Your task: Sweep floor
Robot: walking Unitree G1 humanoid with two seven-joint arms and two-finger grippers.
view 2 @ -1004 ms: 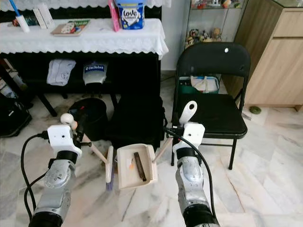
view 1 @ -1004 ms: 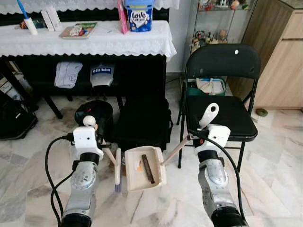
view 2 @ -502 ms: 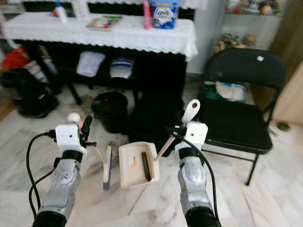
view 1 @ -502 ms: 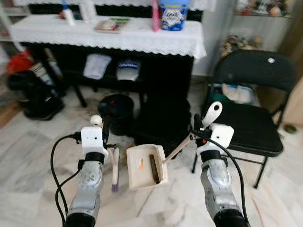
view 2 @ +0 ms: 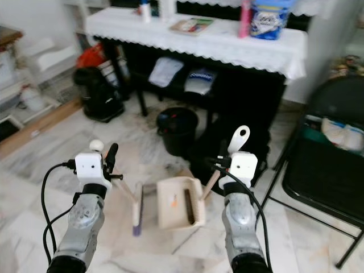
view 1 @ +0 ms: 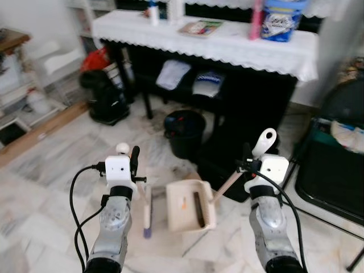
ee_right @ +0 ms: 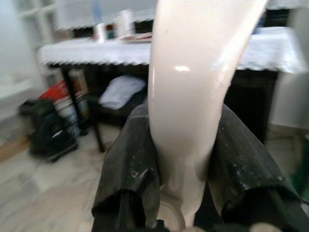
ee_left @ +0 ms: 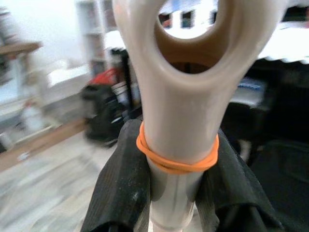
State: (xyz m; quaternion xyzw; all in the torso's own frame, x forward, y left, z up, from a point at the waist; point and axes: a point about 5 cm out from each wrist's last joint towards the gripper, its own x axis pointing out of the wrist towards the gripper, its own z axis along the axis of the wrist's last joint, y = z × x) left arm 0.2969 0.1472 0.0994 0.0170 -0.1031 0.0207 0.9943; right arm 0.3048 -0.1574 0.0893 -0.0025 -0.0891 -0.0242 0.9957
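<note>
A: Floor, pale marbled tile, spreads across the whole near scene. What stands on it?

B: At the far side, a long black table under a white lace cloth. A black folding chair stands at the right. A dark bag sits far left, and a small black bin stands in front of the table.

A: And the sweeping tools?

B: A beige dustpan is held between the two arms, a dark strip and an orange speck lying in its tray. Just left of it is the brush, its head pale with a purple tip, pointing toward the near edge.

A: The grippers?

B: The left gripper is clamped on the brush handle, both black fingers pressed against it just below an orange rubber band. The right gripper is clamped on the cream dustpan handle, fingers pressed on either side.
</note>
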